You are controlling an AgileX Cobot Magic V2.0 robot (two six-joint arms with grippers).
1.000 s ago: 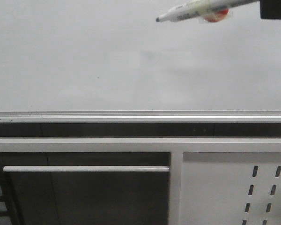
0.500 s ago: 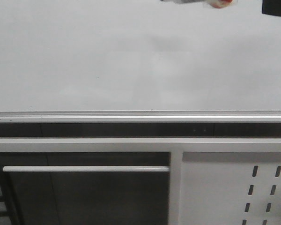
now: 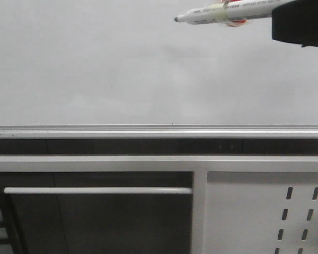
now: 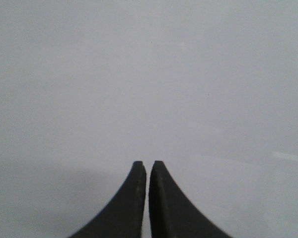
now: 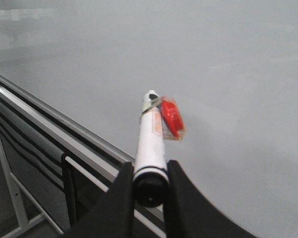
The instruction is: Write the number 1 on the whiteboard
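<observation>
Before whiteboard [image 3: 95,69], right gripper [image 5: 149,186] pinches marker [image 5: 151,144]; tip seemingly apart.

one marker [image 3: 222,12], one whiteboard [image 3: 95,69], two pincers

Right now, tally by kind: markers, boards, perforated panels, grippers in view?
Markers: 1, the white marker held by the right gripper
Boards: 1, the whiteboard, no stroke visible
Perforated panels: 1, the perforated panel
Grippers: 2, counting the left gripper
Total: 5
</observation>
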